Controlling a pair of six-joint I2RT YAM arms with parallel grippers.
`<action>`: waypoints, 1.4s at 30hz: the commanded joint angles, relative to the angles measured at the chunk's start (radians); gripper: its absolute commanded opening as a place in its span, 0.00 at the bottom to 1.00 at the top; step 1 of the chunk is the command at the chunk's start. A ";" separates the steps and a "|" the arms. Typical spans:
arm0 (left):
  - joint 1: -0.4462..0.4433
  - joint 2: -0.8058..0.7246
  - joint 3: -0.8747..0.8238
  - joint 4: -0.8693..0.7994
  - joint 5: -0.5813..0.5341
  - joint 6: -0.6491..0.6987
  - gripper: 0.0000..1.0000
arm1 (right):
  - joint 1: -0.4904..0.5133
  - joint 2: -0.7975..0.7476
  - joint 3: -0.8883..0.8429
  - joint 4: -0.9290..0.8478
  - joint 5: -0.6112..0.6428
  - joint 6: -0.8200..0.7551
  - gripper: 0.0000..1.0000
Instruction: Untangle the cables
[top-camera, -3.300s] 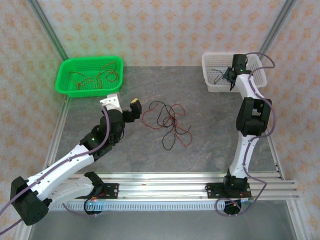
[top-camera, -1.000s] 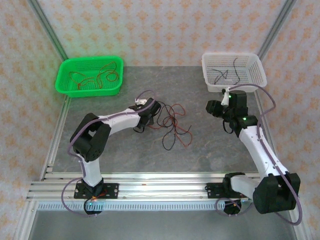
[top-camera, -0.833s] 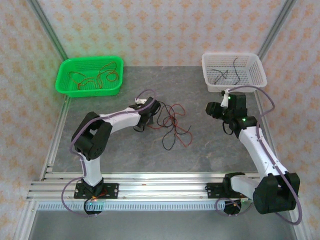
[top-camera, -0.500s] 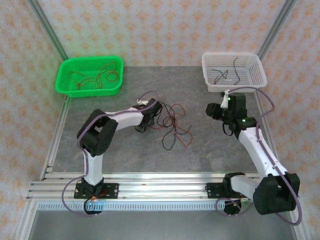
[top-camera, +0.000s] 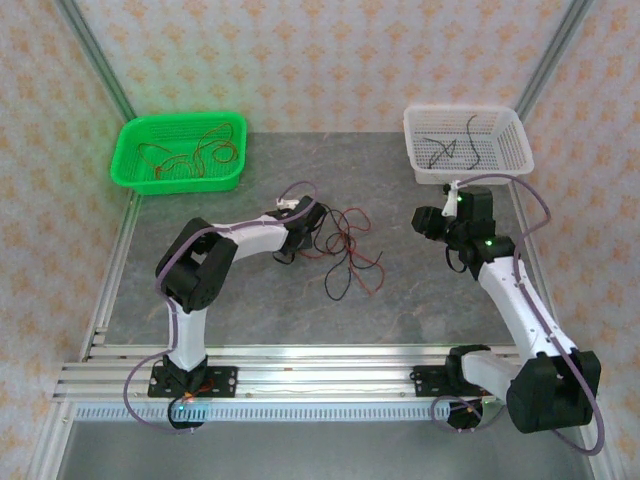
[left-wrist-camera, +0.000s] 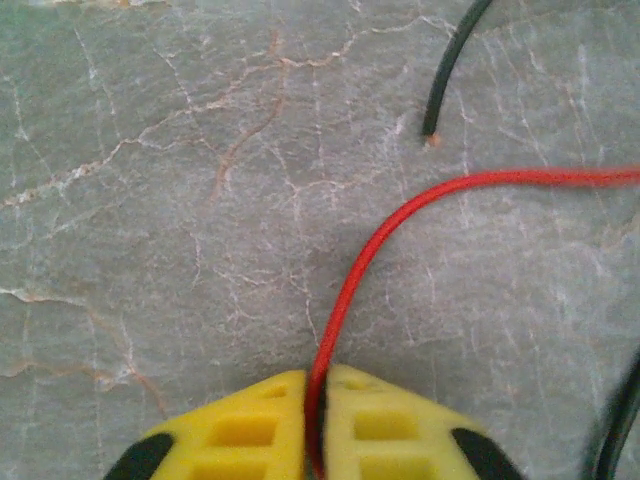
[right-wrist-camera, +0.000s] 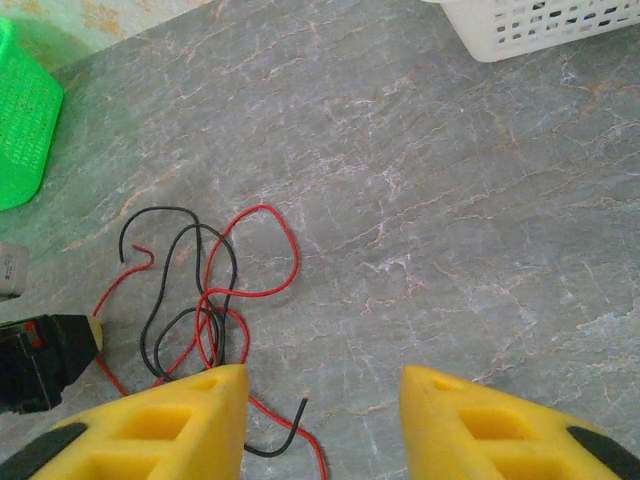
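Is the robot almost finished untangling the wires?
Partly. Some red cables lie in the green basket, some black ones in the white basket. The left gripper is pinching one red cable. A red-and-black tangle waits on the table; the right gripper is open.
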 joint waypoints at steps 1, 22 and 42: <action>0.022 0.027 -0.034 -0.015 -0.076 -0.005 0.00 | 0.005 -0.027 0.013 -0.015 0.021 -0.011 0.44; -0.037 -0.238 0.098 -0.192 -0.150 0.038 0.00 | 0.006 -0.011 0.028 0.003 -0.031 0.009 0.44; -0.120 -0.323 0.529 -0.369 -0.103 0.188 0.00 | 0.189 0.083 -0.055 0.222 -0.162 0.182 0.44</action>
